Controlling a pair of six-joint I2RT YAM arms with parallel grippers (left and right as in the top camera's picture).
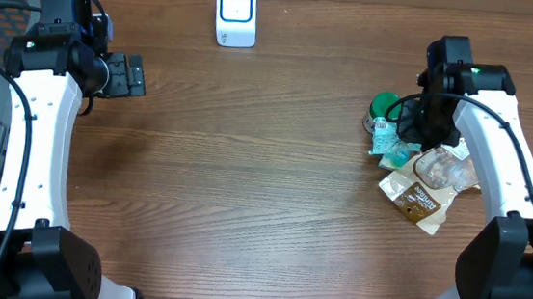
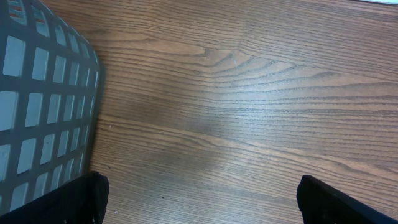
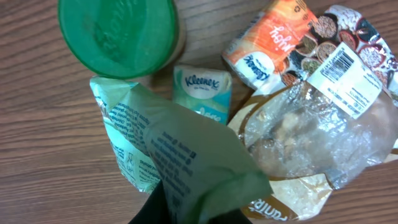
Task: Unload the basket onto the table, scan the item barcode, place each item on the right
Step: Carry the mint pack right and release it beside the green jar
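- Right gripper pinches the green pouch by its edge, over the packets beneath it (probably to free the barcode for scanning).
- Left gripper hangs spread wide, holding nothing.

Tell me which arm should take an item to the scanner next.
Right. The right end effector sits at the pile of items and appears to pinch the green pouch. The left end effector hangs open over bare table beside the basket, far from them.
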